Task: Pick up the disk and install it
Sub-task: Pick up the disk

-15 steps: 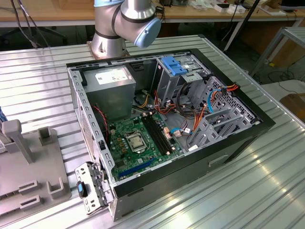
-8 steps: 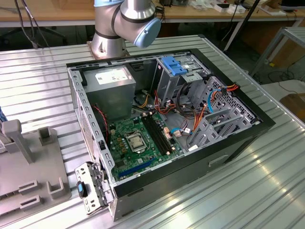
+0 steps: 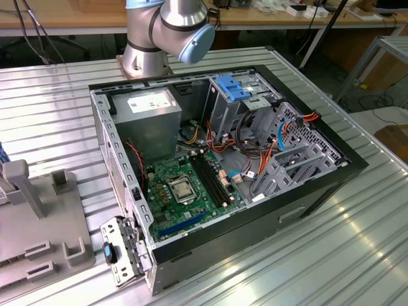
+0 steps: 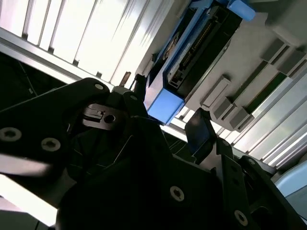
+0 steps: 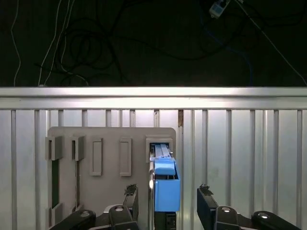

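The disk (image 5: 166, 184) is a dark drive in a bright blue carrier, standing on edge in a slot of a grey holder plate (image 5: 110, 143) on the ribbed metal table. In the second wrist view the disk (image 4: 192, 52) shows its dark connector side and a blue end tab. My gripper (image 5: 168, 203) is open and straddles the disk's near end, with one finger (image 5: 130, 196) close beside the carrier and the other finger (image 5: 205, 199) a clear gap away. The same straddle appears at the gripper (image 4: 168, 112) in the second wrist view.
An open computer case (image 3: 223, 159) lies on the table with its green motherboard (image 3: 185, 188), cables and a pale blue bracket (image 3: 231, 87) at the drive bay. The arm's base (image 3: 159, 38) stands behind it. The grey holder plate (image 3: 38, 223) lies at the exterior view's left.
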`<state>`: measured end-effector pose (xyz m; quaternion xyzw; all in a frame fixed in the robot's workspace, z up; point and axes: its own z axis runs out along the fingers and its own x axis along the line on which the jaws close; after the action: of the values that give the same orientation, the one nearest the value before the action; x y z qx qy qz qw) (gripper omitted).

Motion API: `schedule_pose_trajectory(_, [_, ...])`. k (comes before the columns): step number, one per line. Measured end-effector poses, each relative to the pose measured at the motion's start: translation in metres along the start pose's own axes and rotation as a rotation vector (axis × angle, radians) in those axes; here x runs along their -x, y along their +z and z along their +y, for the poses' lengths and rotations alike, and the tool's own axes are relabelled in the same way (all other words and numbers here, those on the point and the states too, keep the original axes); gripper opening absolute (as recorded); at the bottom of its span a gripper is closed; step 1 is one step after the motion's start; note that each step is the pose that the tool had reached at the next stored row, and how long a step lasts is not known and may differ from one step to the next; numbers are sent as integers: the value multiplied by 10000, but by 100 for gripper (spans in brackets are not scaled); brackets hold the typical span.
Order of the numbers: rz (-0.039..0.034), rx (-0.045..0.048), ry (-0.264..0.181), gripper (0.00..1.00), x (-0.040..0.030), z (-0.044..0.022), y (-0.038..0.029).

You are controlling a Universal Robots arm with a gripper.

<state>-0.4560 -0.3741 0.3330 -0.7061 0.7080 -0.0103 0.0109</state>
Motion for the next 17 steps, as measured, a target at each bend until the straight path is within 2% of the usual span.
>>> schedule_pose_trajectory(8, [1, -20, -14, 60, -4, 4, 95])
schedule_pose_trajectory(17, [1, -23, -18, 60, -20, 8, 235])
